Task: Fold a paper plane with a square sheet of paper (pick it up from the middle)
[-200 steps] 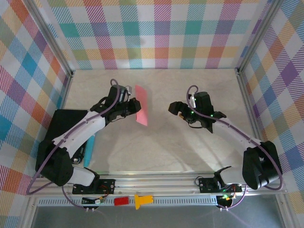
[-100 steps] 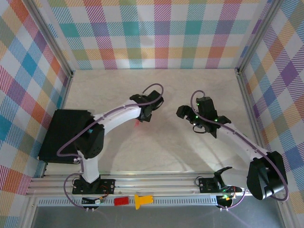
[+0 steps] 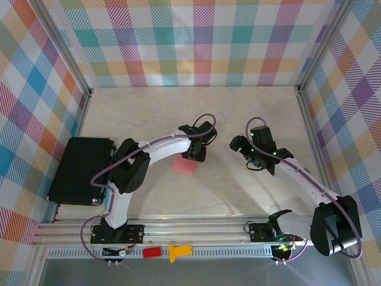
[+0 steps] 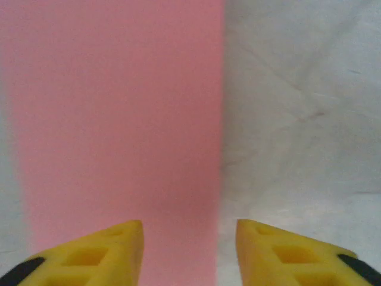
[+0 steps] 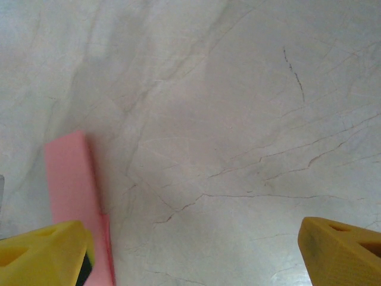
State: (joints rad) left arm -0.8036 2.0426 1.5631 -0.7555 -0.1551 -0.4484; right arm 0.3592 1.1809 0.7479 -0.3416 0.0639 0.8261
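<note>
Left gripper (image 3: 193, 149) parted over pink paper; right gripper (image 3: 238, 145) wide open and empty.

Seen from above, the square sheet of paper (image 3: 183, 165) sits near the centre of the frame, apparently flat on the pale marbled table (image 3: 131, 113), just below the left gripper's tip. From the left wrist, yellow fingertips (image 4: 89, 253) stand apart at the bottom edge, pinching nothing, with the paper across the left half. From the right wrist, the paper is at lower left and its edge looks doubled, perhaps one fold. No pointed nose or wings show, so the task looks early, with most of the folding left.
</note>
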